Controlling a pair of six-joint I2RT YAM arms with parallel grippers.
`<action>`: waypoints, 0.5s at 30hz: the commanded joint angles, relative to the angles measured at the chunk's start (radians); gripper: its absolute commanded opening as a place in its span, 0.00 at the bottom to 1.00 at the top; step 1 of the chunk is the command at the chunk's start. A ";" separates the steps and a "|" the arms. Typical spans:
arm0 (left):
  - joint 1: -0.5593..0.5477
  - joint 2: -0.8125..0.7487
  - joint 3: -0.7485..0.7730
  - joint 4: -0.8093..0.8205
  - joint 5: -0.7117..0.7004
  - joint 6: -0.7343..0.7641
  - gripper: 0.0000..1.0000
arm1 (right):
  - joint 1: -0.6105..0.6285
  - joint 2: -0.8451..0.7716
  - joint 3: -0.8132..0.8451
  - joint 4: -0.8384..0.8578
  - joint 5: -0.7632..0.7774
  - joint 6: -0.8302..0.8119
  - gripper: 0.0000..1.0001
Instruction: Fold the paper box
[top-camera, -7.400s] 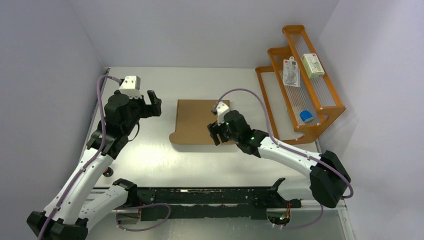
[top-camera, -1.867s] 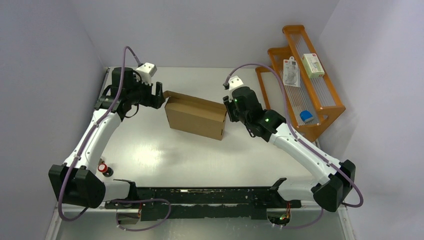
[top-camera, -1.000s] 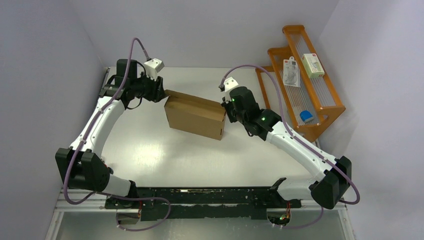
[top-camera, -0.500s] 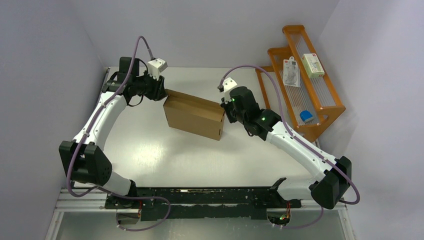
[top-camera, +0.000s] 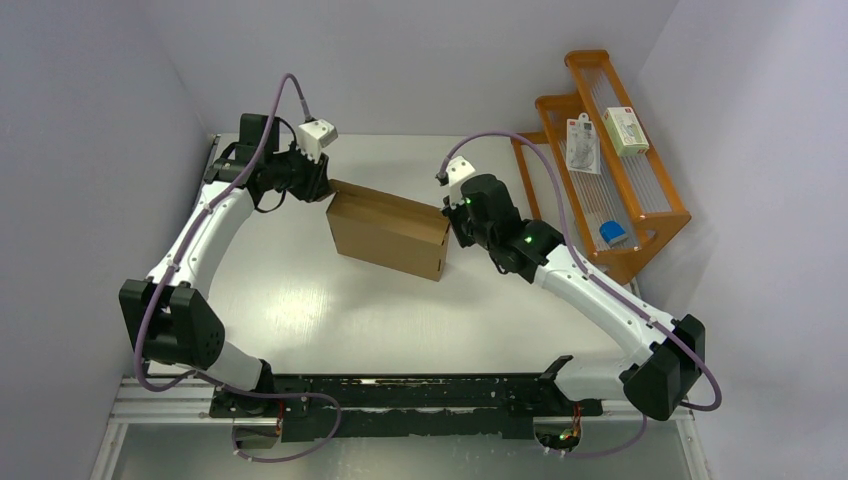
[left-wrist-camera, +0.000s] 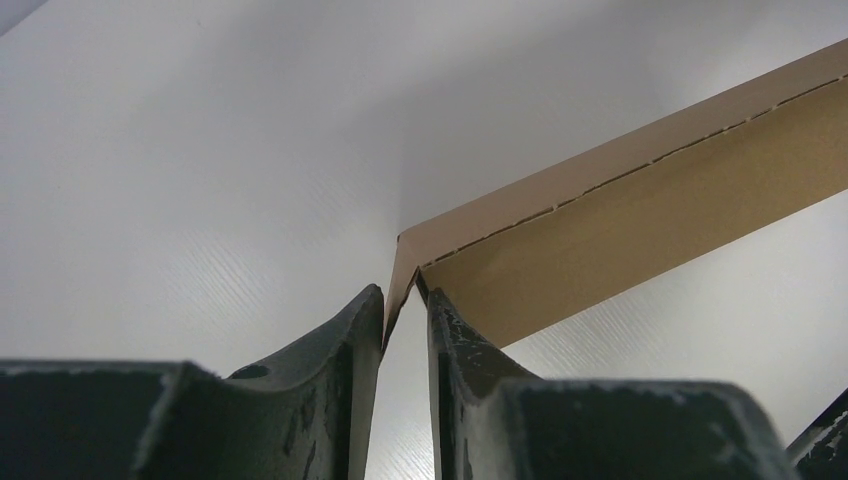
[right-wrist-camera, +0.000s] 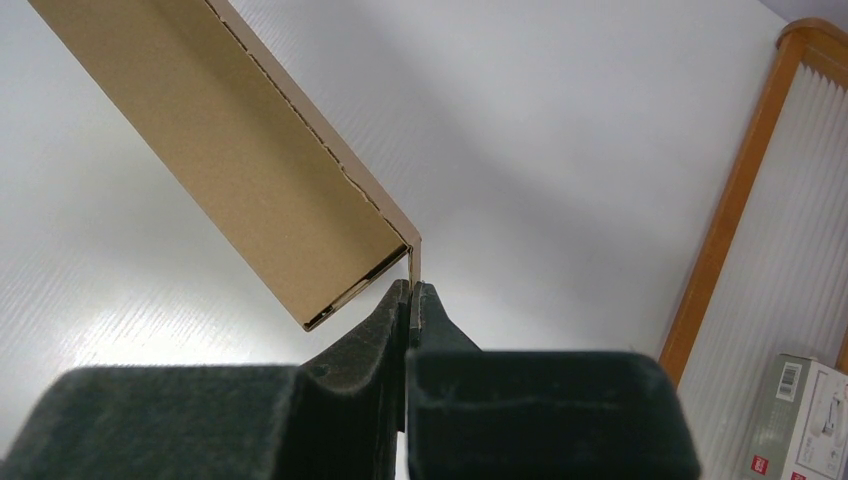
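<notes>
Left gripper (left-wrist-camera: 404, 305): narrow, straddling a paper box (left-wrist-camera: 640, 210) flap edge, with a slim gap beside it.
Right gripper (right-wrist-camera: 411, 292): pinching the opposite flap edge.
Orange rack (right-wrist-camera: 742, 200): right of those fingers, apart.

We look into a small booth closed in by plain pale walls (top-camera: 420, 60) with a faint lilac cast, one at the back and one on each side. A white table (top-camera: 330, 310) with a fine ribbed grain fills its floor, and soft light from above leaves a bright sheen left of centre. Against the right wall we see an orange stepped rack (top-camera: 640, 190) with pale wire fronts, holding a flat white package (top-camera: 583, 145) and a small white carton (top-camera: 625, 130) on its upper steps and a blue item (top-camera: 613, 234) lower down, while a black rail (top-camera: 400, 392) runs along the table's near edge.
</notes>
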 joint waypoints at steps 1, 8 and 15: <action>0.006 0.010 0.017 -0.019 0.028 0.032 0.29 | -0.007 -0.021 -0.004 0.023 -0.003 -0.007 0.00; 0.006 0.018 0.006 -0.015 0.053 0.039 0.25 | -0.007 -0.024 -0.005 0.024 -0.010 -0.005 0.00; 0.006 0.024 0.010 -0.024 0.072 0.043 0.15 | -0.006 -0.029 -0.003 0.026 -0.020 -0.003 0.00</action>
